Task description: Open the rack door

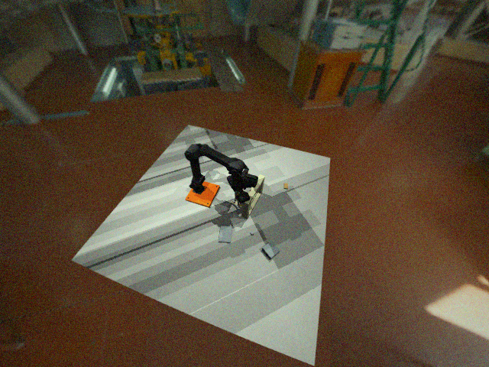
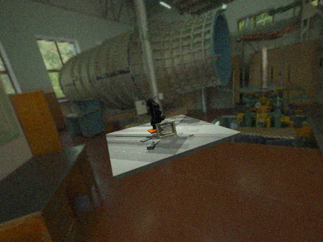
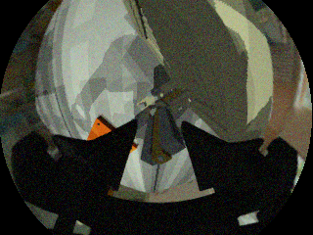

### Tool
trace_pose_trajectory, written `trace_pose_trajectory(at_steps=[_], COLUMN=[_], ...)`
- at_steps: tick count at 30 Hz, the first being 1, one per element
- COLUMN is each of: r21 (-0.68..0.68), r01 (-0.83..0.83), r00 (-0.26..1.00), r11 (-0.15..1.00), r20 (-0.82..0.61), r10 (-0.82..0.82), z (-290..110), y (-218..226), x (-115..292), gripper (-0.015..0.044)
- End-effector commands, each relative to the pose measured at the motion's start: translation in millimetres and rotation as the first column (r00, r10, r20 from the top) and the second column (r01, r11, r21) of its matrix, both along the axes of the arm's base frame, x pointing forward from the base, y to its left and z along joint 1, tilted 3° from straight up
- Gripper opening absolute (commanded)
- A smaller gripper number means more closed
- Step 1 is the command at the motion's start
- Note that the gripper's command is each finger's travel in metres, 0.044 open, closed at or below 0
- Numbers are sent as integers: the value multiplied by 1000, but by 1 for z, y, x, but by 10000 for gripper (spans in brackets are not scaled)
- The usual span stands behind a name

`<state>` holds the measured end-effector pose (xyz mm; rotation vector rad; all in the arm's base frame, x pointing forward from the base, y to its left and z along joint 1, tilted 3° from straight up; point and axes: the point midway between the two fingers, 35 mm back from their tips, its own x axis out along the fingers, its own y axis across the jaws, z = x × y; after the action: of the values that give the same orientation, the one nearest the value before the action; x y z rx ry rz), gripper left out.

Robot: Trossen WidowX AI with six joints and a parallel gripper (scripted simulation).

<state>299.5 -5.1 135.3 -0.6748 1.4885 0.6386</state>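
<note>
The cream rack frame (image 1: 260,183) (image 2: 157,132) stands upright on the table (image 1: 276,316) (image 2: 119,166). Slats show inside it in the exterior view. The black arm (image 1: 215,155) (image 2: 155,112) reaches over to the rack's near side. My gripper (image 3: 159,123) is partly open. In the wrist view, a dark upright piece with a brown strip, which looks like the handle (image 3: 156,134), shows between the spread fingers; contact cannot be made out. The rack's shaded panel (image 3: 196,54) fills the upper right there. The arm hides the handle in the top view, and the door's angle is unclear.
The arm's orange base plate (image 1: 208,189) (image 2: 151,130) is beside the rack. A flat blue-grey plate (image 1: 225,234) (image 2: 145,139), a grey angled block (image 1: 270,251) (image 2: 150,147) and a tiny bluish piece (image 1: 251,233) lie in front. A small tan block (image 1: 286,185) (image 2: 191,135) lies beyond the rack.
</note>
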Motion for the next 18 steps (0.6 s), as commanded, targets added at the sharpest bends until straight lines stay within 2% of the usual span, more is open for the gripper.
trace_pose_trajectory(at_steps=[1,6,12,14,18], r21=[0,4,11,12,12], r01=[-199,-433,-678,-724,-730], r00=[980,901,735,689,683], r11=[980,901,735,689,683], r20=[-5,-12,-18,-19,-19], r10=[199,433,678,725,730], z=[0,0,0,0,0], y=[0,0,0,0,0], x=[0,0,0,0,0], gripper=[283,283,283,283,283])
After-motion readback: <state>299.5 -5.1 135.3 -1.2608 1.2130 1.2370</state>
